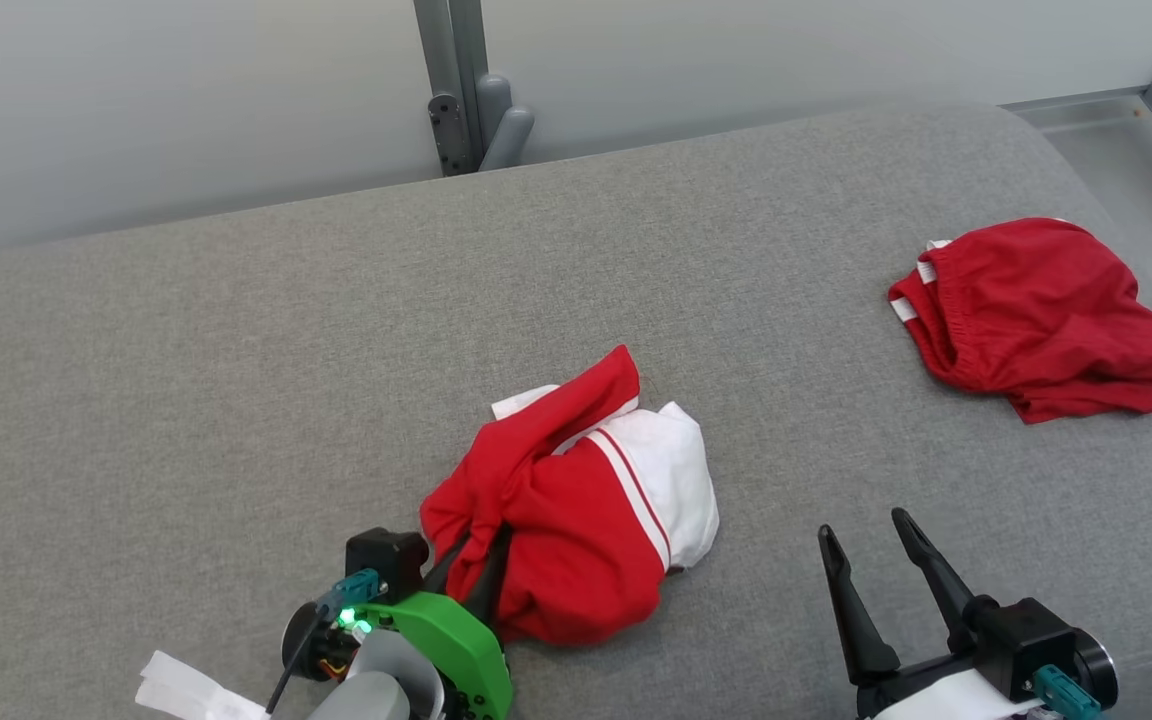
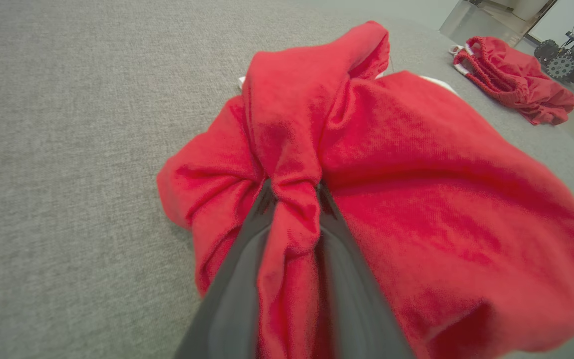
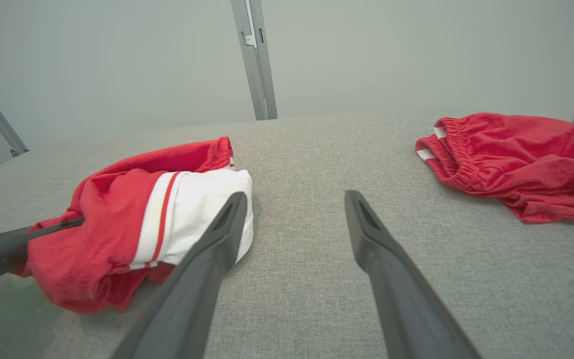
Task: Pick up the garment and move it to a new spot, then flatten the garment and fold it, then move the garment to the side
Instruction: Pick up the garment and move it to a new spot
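Head view: my left gripper (image 1: 476, 552) sits at the lower left, its 2 fingers pinched on a bunched red fold of the garment (image 1: 576, 520). The garment, red with a white panel and red stripes, lies crumpled on the grey pad (image 1: 236, 400), on the near side around the middle. My right gripper (image 1: 863, 528) hangs with its fingers spread wide, holding nothing, to the garment's right and apart from it. Red shorts (image 1: 1036, 310) lie well apart at the far right.
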`<state>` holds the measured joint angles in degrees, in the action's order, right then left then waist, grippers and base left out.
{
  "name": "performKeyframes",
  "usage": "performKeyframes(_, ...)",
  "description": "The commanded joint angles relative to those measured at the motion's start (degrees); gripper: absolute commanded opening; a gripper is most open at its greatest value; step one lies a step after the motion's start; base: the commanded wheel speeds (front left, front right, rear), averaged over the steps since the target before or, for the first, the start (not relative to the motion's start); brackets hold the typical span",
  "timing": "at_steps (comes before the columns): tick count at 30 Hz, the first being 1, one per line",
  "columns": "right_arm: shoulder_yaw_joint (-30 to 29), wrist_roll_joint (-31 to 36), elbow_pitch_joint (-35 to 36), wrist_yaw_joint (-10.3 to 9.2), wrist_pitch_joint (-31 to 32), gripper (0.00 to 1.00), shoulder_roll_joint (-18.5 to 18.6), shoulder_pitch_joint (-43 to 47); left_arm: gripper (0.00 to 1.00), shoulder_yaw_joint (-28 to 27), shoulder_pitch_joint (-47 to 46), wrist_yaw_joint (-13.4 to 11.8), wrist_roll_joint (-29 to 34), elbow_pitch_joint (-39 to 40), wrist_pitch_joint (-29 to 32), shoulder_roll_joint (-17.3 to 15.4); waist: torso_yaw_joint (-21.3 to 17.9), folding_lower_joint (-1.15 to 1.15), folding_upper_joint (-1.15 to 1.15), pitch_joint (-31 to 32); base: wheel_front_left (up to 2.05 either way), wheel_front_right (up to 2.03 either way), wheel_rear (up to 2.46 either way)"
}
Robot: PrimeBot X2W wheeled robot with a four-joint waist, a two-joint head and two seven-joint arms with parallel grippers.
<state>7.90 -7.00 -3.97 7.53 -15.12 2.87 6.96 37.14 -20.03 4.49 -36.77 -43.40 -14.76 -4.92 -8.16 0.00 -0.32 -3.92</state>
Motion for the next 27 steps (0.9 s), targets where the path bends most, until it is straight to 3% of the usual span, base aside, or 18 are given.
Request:
performKeyframes(1,-0.2,-0.4,-0.2,-0.07,0.0,1.0,0.1,0.8,0.91,-0.2,-0.7,0.2,0.4,-0.7,-0.3,-0.1,0.6,0.0,0.32,0.4,0.0,0.0,0.0)
performKeyframes(2,-0.1,-0.4,-0.3,-0.07,0.0,1.0,0.1,0.8,1.0,-0.4,-0.7,0.3,0.6,-0.9,-0.4,0.1,0.8,0.0,0.32,0.6,0.0,0.0,0.0)
performKeyframes(7,-0.3,-0.3,-0.6,-0.07,0.0,1.0,0.1,1.2,1.0,-2.4,0.8,-0.2,2.1,1.5,-0.4,0.7,1.6,0.0,0.32,1.8,0.0,0.0,0.0)
performKeyframes(17,-2.8,-0.6,0.3,-0.07,0.0,1.0,0.1,3.4,1.0,-11.0,12.2,-5.5,9.9,23.1,-0.4,-1.0,2.8,0.0,0.32,3.9,0.0,0.0,0.0)
performKeyframes(21,-4.4,-1.0,0.6,-0.07,0.0,1.0,0.1,4.6,1.0,-12.6,17.9,-6.5,14.8,31.3,-0.3,-1.8,3.8,0.0,0.32,4.5,0.0,0.0,0.0)
performKeyframes(27,-6.8,-0.6,1.4,-0.07,0.0,1.0,0.1,5.5,1.0,-16.1,24.0,-7.1,19.2,36.0,-0.4,-2.5,5.0,0.0,0.32,5.1,0.0,0.0,0.0)
